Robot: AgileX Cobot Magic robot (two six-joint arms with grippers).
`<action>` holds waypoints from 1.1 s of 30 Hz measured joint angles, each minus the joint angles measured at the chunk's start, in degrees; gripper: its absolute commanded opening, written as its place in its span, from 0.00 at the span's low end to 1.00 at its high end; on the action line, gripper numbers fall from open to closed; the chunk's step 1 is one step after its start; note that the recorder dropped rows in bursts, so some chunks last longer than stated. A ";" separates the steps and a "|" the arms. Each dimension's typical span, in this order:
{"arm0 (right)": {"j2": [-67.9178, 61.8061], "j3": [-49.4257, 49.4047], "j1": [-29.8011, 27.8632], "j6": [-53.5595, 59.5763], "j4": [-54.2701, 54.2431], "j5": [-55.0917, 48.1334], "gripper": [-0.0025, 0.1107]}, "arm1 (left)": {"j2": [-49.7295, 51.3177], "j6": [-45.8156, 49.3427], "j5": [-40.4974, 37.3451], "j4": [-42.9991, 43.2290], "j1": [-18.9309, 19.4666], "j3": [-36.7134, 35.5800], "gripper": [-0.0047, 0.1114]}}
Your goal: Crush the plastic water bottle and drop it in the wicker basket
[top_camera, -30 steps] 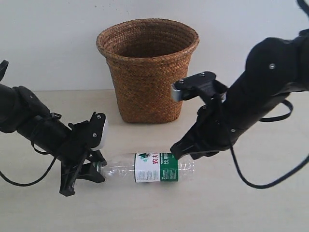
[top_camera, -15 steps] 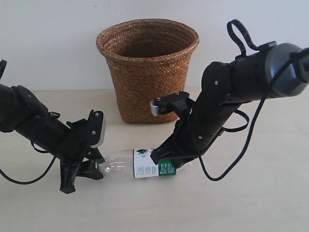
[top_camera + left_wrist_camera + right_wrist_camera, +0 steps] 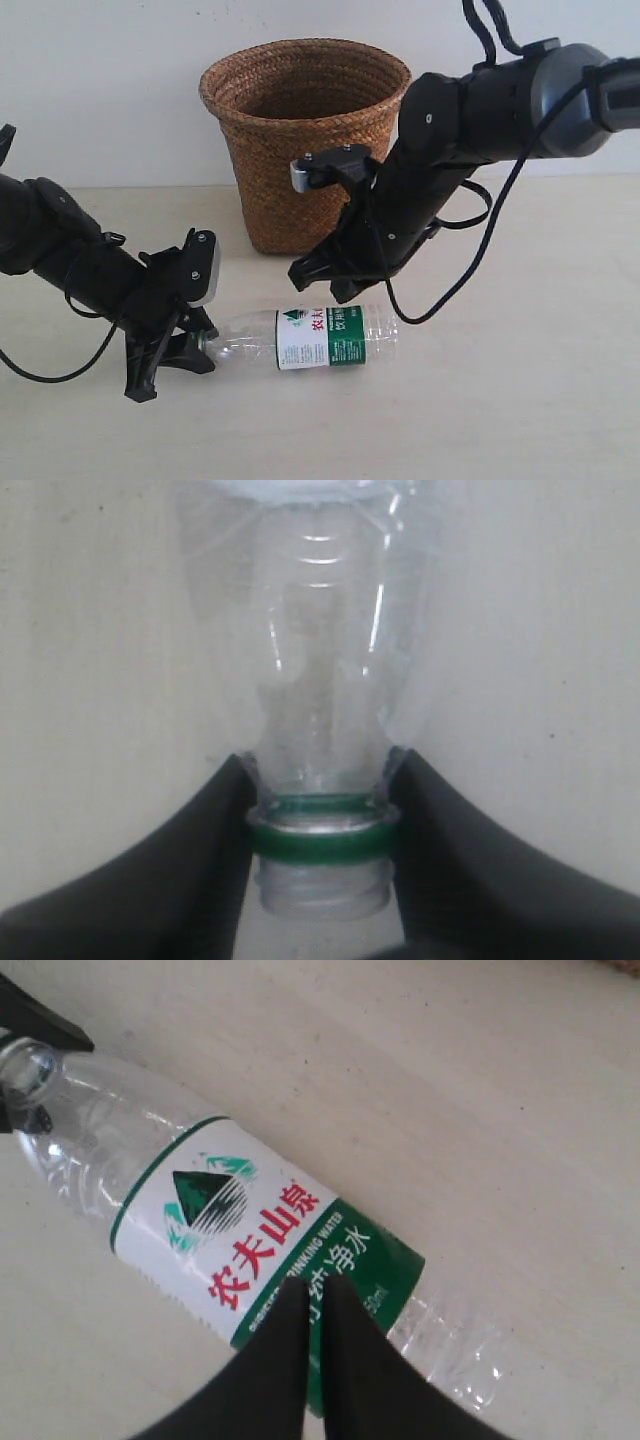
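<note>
The plastic water bottle (image 3: 310, 338) lies on its side on the table, in front of the wicker basket (image 3: 305, 140). Its body looks round and undented. My left gripper (image 3: 200, 345) is shut on the bottle's neck; in the left wrist view the fingers (image 3: 215, 850) clamp both sides of the green neck ring (image 3: 320, 842), and the threaded mouth is bare. My right gripper (image 3: 312, 280) hovers just above the label, shut with nothing in it. In the right wrist view its tips (image 3: 315, 1295) point down at the green-and-white label (image 3: 250, 1240).
The basket stands upright at the back of the beige table (image 3: 520, 400), against a white wall. The right arm's cable (image 3: 470, 250) loops down beside the forearm. A left finger tip (image 3: 35, 1020) shows at the bottle's neck in the right wrist view.
My right gripper has moved away from the bottle's label end, left and back toward the basket. The bottle and left gripper have hardly moved.
</note>
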State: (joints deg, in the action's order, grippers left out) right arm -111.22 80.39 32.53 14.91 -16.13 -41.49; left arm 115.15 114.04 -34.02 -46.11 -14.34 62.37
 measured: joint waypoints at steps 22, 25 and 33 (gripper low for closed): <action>-9.92 2.78 -0.55 0.00 -3.72 -6.25 0.02 | -0.30 0.61 0.36 1.17 0.00 0.11 0.07; -11.69 3.57 -0.59 0.00 -5.17 -8.43 0.02 | -0.52 0.71 0.08 1.43 0.00 0.11 0.07; -15.77 2.77 -0.16 -0.57 -9.48 -20.28 0.02 | -0.65 0.55 0.36 0.28 0.00 0.25 0.07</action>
State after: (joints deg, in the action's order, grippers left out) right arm -126.99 83.16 32.37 14.34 -25.61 -61.77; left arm 114.50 114.59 -33.66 -45.83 -14.34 62.61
